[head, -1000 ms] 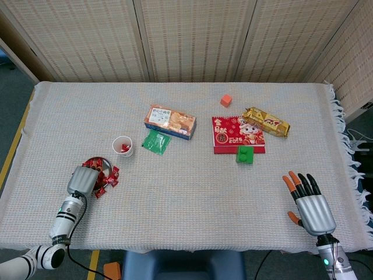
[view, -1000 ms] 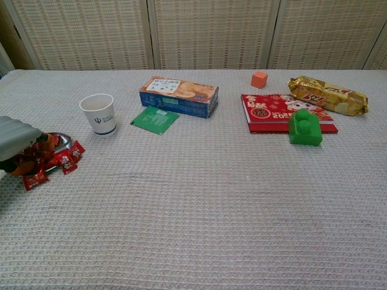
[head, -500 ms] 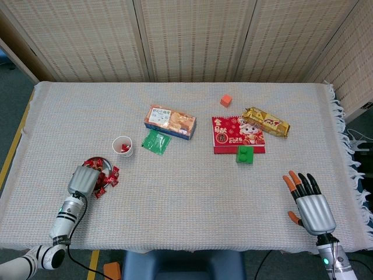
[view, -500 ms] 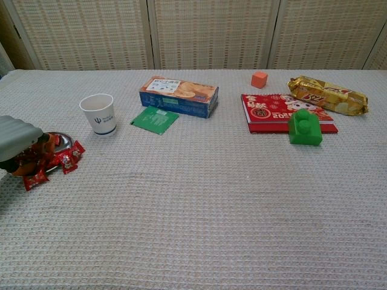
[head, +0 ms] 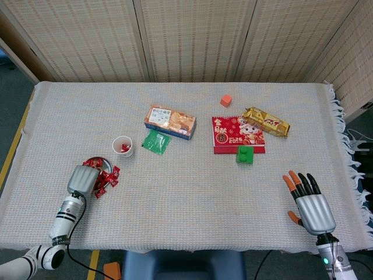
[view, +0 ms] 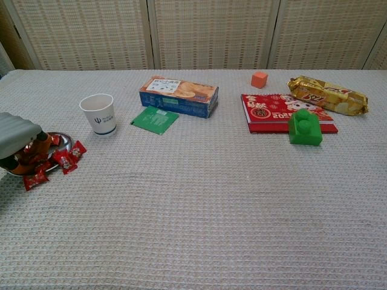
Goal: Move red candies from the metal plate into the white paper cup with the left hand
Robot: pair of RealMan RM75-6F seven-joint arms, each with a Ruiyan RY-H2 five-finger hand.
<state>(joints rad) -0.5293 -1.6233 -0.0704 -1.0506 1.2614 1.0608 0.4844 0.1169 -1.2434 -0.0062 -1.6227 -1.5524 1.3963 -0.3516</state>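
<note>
Woven-cloth worktop (head: pixel 192 186): left hand (head: pixel 83 178) over metal plate (view: pixel 65 141), grasp on red candies (view: pixel 63 158) indiscernible; pickup step; next, carry to white paper cup (head: pixel 123 146).

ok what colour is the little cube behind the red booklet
Orange. The cube shows best in the chest view, just beyond the red booklet.

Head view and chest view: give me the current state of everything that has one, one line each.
white paper cup: upright, red candies inside.
metal plate: candies on it, some spilled beside it.
left hand: over the plate, fingers down among candies.
right hand: open, holding nothing.
biscuit box: lying flat, closed.
</note>
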